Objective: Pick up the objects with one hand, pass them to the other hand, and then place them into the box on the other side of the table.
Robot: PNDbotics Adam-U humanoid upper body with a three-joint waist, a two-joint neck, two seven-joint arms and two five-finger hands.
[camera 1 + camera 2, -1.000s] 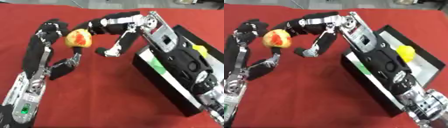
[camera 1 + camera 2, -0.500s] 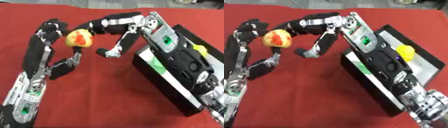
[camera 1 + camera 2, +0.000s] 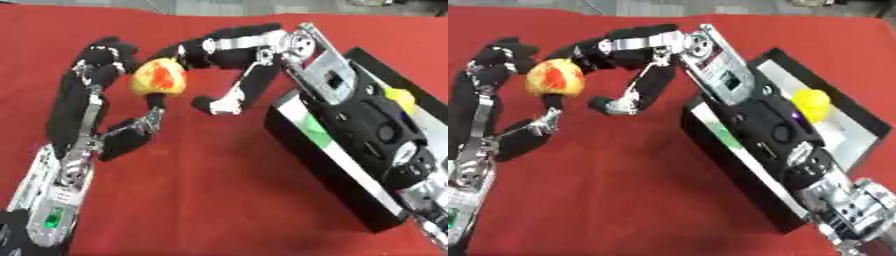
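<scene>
Black arms with silver joints – left hand [image 3: 114, 100] and right hand [image 3: 229, 65] black-fingered, silver-linked

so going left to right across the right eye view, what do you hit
left hand → yellow-and-red fruit → right hand → black box → yellow thing in the box

Flat red cloth-covered table surface [image 3: 219, 200] filling nearly the whole view. Beyond the red cloth's far edge, narrow strip of grey floor [image 3: 737, 7] with dark blurred shapes, unidentifiable. Lighting even, only soft shadows on the cloth.
</scene>
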